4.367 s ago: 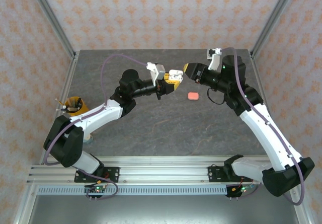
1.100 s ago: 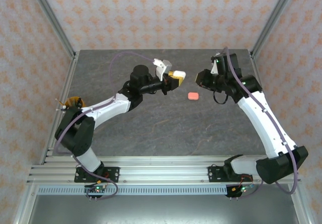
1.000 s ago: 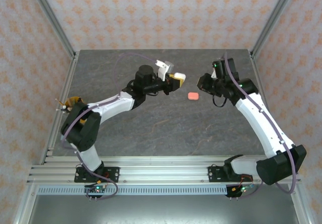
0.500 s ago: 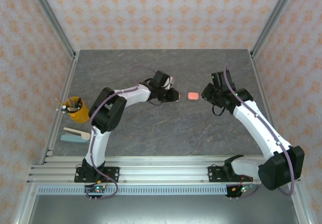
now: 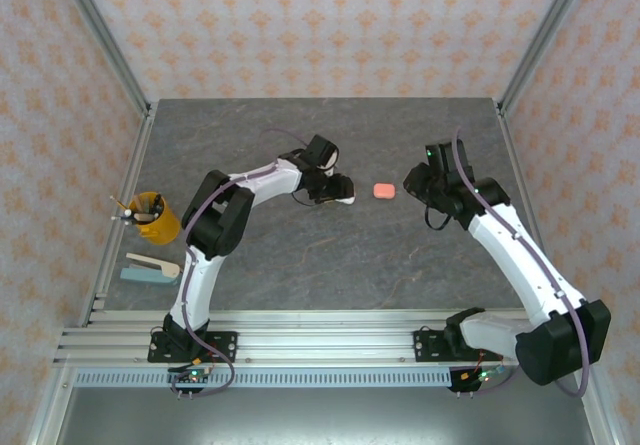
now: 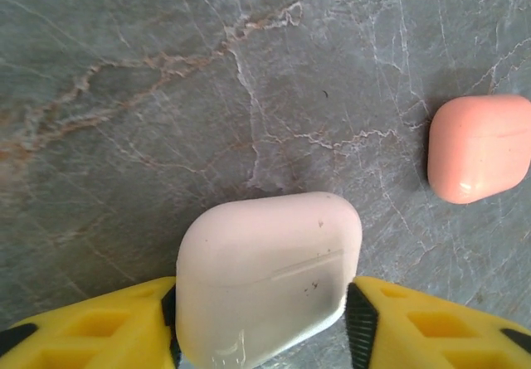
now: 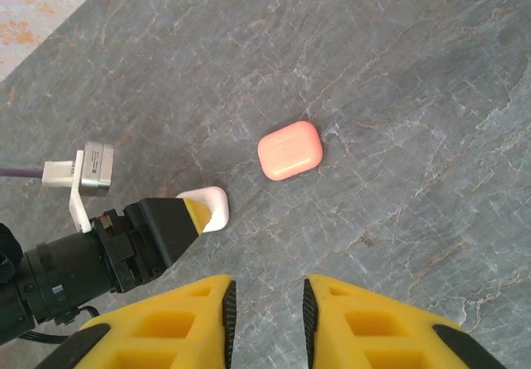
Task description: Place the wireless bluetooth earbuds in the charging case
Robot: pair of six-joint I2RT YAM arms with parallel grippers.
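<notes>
since a second ago my left arm has lowered the white case point(image 6: 267, 257) onto the table point(image 6: 124, 95). my left claw point(image 6: 265, 326) flanks it, grip unclear. my right claw point(image 7: 264, 311) is slightly parted, empty. the pink case point(image 6: 479, 148) lies near. light, slick shell: pinch its flat sides.

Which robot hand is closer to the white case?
Left. The left gripper straddles the white case; the right gripper hangs farther off, past the pink case.

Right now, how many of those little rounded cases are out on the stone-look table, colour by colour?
White case: 1
Coral-pink case: 1
Total: 2, both with their lids shut.
</notes>
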